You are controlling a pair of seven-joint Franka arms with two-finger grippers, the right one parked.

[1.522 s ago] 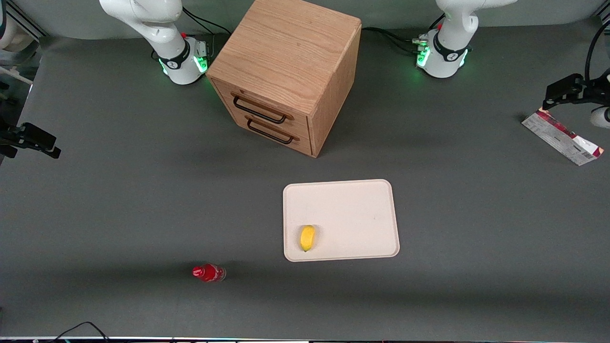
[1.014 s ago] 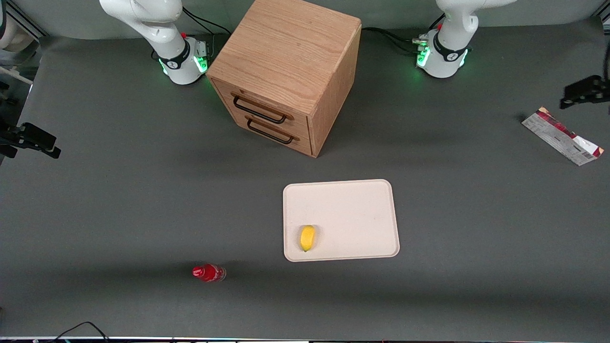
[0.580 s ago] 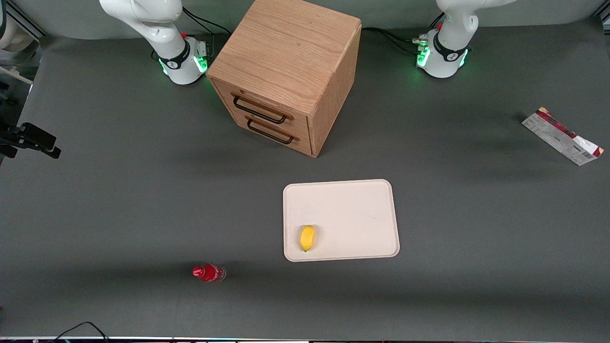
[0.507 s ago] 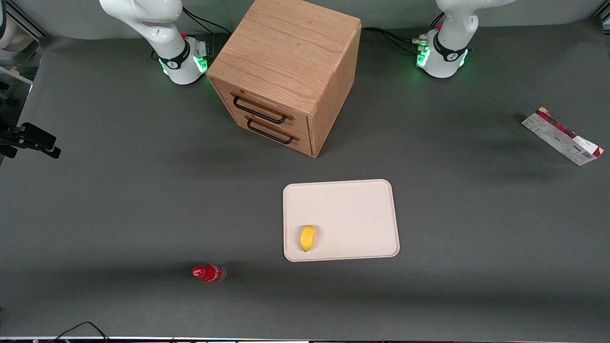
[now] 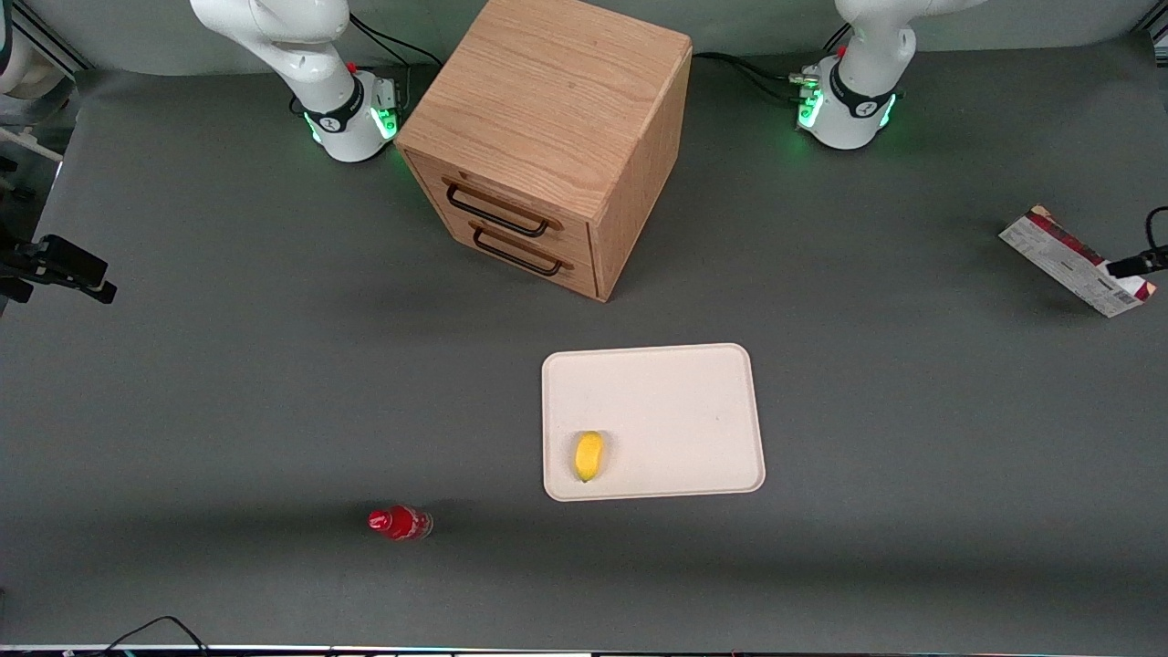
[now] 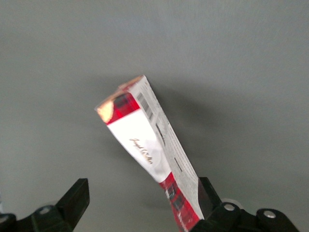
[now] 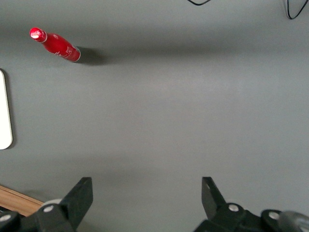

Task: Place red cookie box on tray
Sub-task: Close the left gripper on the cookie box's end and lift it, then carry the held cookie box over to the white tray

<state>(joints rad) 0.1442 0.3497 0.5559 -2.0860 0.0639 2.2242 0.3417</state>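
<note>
The red cookie box (image 5: pixel 1072 260) lies on the table toward the working arm's end, far from the tray. In the left wrist view the box (image 6: pixel 149 150) shows its white panel and dark red pattern. My left gripper (image 6: pixel 143 193) is open above it, and the box's end sits between the fingers, close against one finger (image 6: pixel 208 192). In the front view only a dark bit of the gripper (image 5: pixel 1134 265) shows, by the box's orange end. The cream tray (image 5: pixel 675 401) lies mid-table, nearer the front camera than the cabinet.
A small yellow fruit (image 5: pixel 589 455) lies on the tray near its front corner. A wooden drawer cabinet (image 5: pixel 547 137) stands between the arm bases. A small red bottle (image 5: pixel 399 523) lies toward the parked arm's end and also shows in the right wrist view (image 7: pixel 55 43).
The gripper left the front view at the working arm's end and part of it has come back by the box's orange end. The box, tray and bottle have not moved.
</note>
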